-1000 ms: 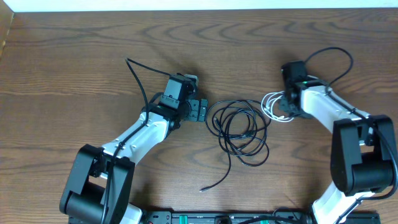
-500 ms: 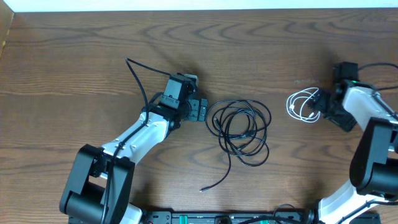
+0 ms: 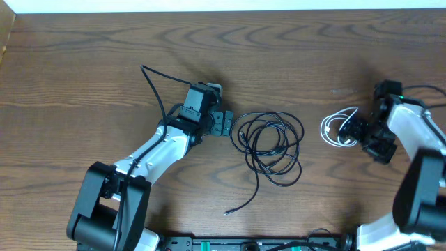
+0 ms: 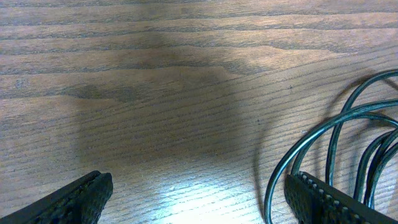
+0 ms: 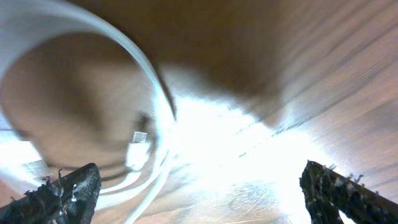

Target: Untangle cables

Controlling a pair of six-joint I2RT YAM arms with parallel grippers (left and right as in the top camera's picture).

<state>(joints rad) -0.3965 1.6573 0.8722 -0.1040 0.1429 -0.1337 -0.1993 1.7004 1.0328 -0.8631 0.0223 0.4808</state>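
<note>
My right tool (image 3: pixel 356 130) stands wide open beside the white cable (image 3: pixel 336 128), looped on the table (image 3: pixel 83 63) well right of the black cable coil (image 3: pixel 270 148). My left tool (image 3: pixel 224 124), open and empty, sits just left of that coil. White looks separated; next, I judge, the black loops need teasing apart.
</note>
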